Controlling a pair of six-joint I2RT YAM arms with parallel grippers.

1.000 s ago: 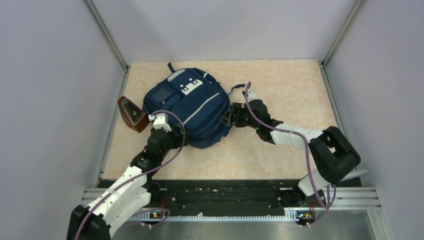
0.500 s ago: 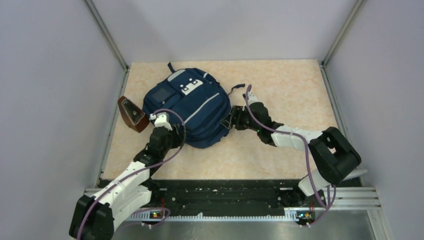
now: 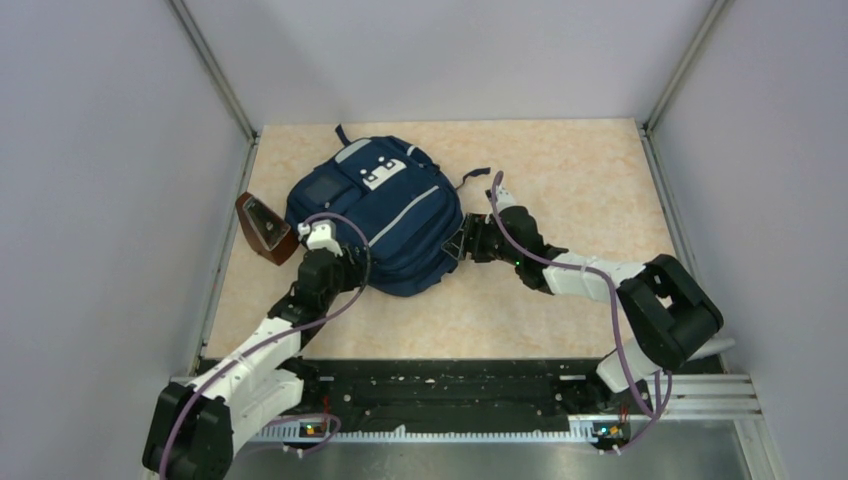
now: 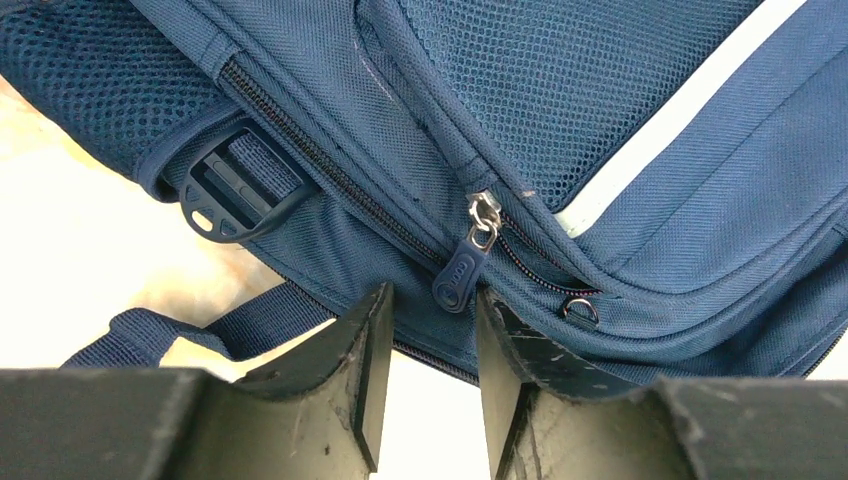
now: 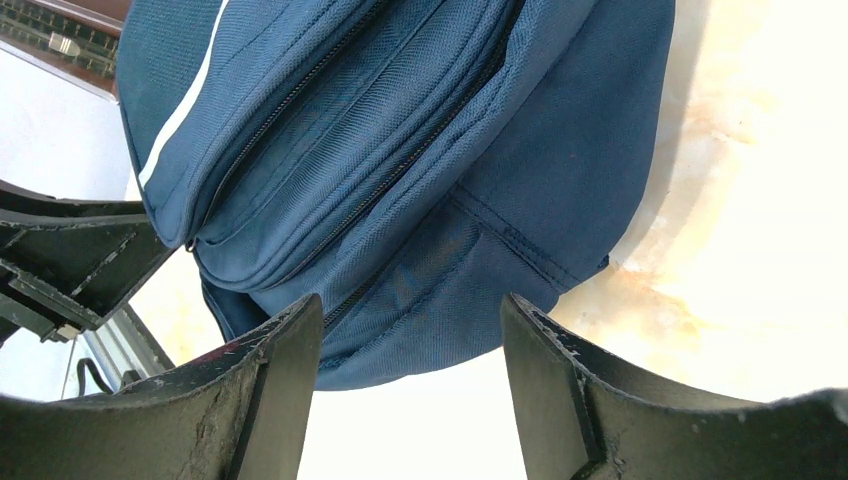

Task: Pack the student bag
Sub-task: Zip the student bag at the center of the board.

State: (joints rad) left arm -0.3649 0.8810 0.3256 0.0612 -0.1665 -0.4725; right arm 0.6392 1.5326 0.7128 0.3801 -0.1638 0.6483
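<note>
Jaws of left tool point(image 4: 435, 292) stand narrowly apart at zip pull point(image 4: 460, 278) of student bag point(image 4: 620, 90); right tool point(image 5: 412, 300) gapes.

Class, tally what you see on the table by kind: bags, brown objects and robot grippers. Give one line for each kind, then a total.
Bag: 1
Brown object: 1
Grippers: 2 (left gripper, right gripper)
Total: 4

Left arm point(image 3: 262, 348) and right arm point(image 3: 590, 278) — white links, black joints — carry purple cables point(image 3: 617, 345) and scuffed black end effector fingers point(image 4: 345, 350)
</note>
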